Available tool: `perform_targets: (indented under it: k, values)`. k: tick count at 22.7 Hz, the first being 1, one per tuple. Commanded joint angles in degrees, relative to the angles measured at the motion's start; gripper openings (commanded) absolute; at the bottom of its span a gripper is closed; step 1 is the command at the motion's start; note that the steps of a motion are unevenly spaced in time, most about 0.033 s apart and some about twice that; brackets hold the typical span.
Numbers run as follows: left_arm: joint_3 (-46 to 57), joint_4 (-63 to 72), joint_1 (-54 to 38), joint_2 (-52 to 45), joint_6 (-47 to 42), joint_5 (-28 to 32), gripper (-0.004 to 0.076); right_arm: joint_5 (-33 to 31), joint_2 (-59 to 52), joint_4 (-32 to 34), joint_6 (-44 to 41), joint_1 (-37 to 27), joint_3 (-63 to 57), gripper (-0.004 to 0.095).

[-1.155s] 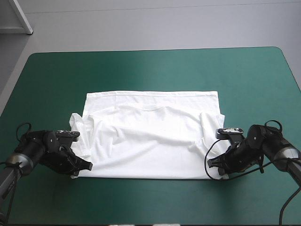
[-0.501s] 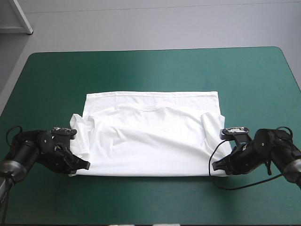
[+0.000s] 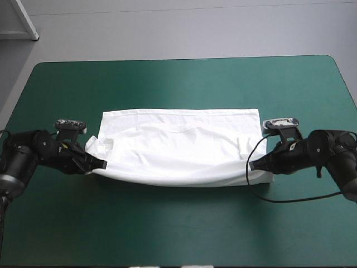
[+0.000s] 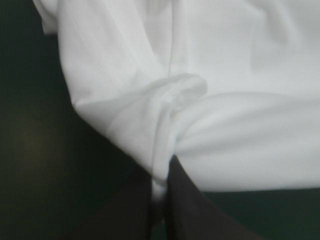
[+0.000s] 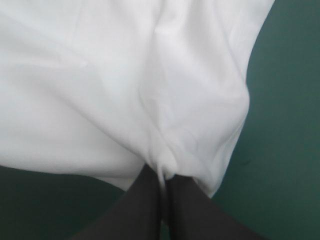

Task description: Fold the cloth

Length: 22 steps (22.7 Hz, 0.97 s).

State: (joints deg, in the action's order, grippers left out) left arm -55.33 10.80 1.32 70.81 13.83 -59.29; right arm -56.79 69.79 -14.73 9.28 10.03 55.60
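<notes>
- While the T-shirt (image 3: 181, 145) lies spread across the middle of the teal-green cover (image 3: 178, 78), its near edge is held up at both corners. It sags in a shallow curve from one gripper to the other, with a shadow on the cover beneath it.
- The left gripper (image 3: 102, 164) sits at the shirt's near left corner, clamped on a pinch of white cloth.
- In the left wrist view its black fingers (image 4: 200, 215) stand all but together in a narrow arch. The fabric is gathered into a small rolled ridge just ahead of their tips.
- The right gripper (image 3: 252, 166) holds the near right corner in the same way, closed on the cloth.
- In the right wrist view its black fingers (image 5: 137, 210) meet at the middle, a thin fold of shirt is caught between them, and white cloth fans out ahead.
- The far hem (image 3: 181, 111) lies straight and flat on the cover, running along the table's length.
- A faint curve of the neckline shows in the upper layer, nearer the far hem than the held edge.
- The left sleeve (image 3: 95, 144) is bunched just beyond the left gripper, and the right sleeve (image 3: 244, 142) lies folded in beside the right gripper.
- Both arms reach in low from the table's two sides, roughly level with each other.
</notes>
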Motion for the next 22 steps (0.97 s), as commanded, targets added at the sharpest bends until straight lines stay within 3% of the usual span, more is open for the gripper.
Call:
perform_targets:
  k: [1, 5, 13, 16, 22]
  values:
    - [-8.57, 0.85, 0.22, 3.13, -0.08, 1.78, 0.0019, 4.01, 2.23, 1.65, -0.06, -0.13, 7.22, -0.0015]
    - [-16.72, 0.85, 0.22, 9.46, -0.08, 2.74, 0.0019, 6.43, 7.85, 3.06, -0.06, -0.13, 13.96, -0.0016]
    - [-43.93, 0.85, 0.22, 30.84, 0.42, 1.34, 0.0019, 9.4, 27.02, 4.64, -0.37, -0.13, 37.71, -0.0017]
    - [-49.22, 0.05, 0.22, 36.82, 0.42, 1.2, 0.0019, 8.5, 33.33, 10.84, -4.81, -0.13, 44.91, -0.0017]
    - [-51.56, -0.03, 0.22, 41.87, 0.42, 3.35, 0.0019, 9.49, 38.72, 11.43, -4.81, -0.13, 48.94, -0.0017]
